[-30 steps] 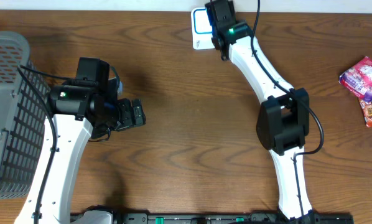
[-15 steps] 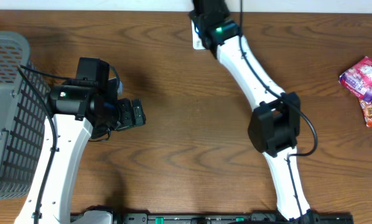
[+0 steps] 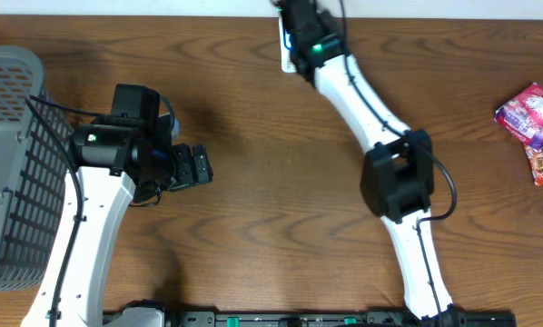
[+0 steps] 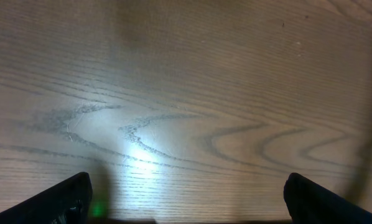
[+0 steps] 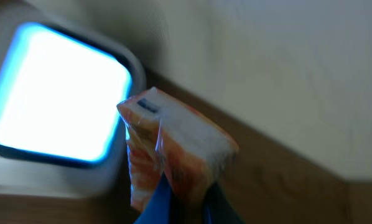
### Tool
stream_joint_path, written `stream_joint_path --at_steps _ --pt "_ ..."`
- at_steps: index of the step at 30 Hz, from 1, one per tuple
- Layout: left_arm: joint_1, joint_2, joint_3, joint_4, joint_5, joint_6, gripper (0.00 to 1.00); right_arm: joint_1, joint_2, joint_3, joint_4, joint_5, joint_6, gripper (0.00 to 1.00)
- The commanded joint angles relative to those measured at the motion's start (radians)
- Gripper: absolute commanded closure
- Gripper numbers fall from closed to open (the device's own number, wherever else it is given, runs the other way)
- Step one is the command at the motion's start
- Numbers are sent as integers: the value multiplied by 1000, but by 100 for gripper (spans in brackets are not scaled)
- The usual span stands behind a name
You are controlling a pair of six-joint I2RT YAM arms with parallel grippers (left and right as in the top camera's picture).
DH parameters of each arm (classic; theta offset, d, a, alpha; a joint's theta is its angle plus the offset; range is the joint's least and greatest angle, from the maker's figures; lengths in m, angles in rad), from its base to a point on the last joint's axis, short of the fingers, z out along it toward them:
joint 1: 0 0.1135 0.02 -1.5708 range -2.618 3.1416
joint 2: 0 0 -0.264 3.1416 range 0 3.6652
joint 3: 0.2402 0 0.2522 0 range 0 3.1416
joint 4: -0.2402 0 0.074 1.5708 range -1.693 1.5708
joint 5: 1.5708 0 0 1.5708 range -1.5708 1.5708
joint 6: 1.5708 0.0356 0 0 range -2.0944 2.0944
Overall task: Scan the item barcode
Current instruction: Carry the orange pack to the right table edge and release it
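Right hand (image 5: 175, 200), packet (image 5: 170, 146) nearer scanner (image 5: 55, 93)

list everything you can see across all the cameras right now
table: one, brown wood, under everything
basket: one, grey, left edge of the table
snack packets: two, pink and red, right edge of the table
scanner: one, white with a lit blue panel, far edge, centre
orange packet: one, orange and white, held beside the scanner panel
left end effector: one, black, open, over the table right of the basket
right end effector: one, shut on the orange packet, at the scanner
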Motion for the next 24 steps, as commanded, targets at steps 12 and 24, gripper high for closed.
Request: stream_joint_path --at_steps 12,24 --pt "2 -1 1 -6 -10 6 2 -458 -56 8 -438 214 150 99" --pt "2 -1 1 -5 -10 6 2 -669 -56 4 -582 -185 282 14"
